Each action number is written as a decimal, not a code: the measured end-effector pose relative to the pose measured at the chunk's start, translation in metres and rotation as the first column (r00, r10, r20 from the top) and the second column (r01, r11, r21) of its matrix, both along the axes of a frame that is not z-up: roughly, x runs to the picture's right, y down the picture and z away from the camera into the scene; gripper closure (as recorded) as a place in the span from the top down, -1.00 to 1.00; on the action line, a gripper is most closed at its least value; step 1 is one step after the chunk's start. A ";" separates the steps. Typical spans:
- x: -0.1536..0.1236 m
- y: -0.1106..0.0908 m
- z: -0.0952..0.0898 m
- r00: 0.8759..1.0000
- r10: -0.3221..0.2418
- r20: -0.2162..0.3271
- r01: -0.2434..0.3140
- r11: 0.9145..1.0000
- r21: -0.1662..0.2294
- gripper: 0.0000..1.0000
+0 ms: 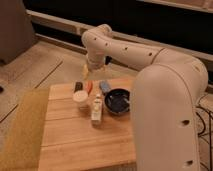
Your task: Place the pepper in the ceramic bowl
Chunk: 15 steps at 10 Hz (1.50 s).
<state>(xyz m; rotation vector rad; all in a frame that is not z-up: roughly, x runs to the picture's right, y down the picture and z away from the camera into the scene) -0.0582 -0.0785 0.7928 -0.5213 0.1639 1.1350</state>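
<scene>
The pepper, a small orange-red piece, lies on the wooden table near its far edge, between a dark brown block and a small blue object. To its right sits the ceramic bowl, black, glossy and shallow. My gripper hangs open from the bent white arm, just above and behind the pepper. It holds nothing. The gripper is well left of the bowl.
A small white cup stands in front of the pepper. A pale bottle-like item lies beside the bowl's left rim. The bulky white arm covers the table's right side. A yellowish mat borders the table on the left.
</scene>
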 end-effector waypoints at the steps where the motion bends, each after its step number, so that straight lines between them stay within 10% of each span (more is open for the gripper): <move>1: 0.000 0.000 0.000 1.000 0.001 0.000 -0.001 1.000 -0.001 0.30; 9: -0.012 -0.015 0.022 0.999 0.044 0.009 -0.044 0.984 0.172 0.30; 15: -0.033 -0.009 0.079 1.000 -0.013 0.000 0.012 0.984 0.180 0.30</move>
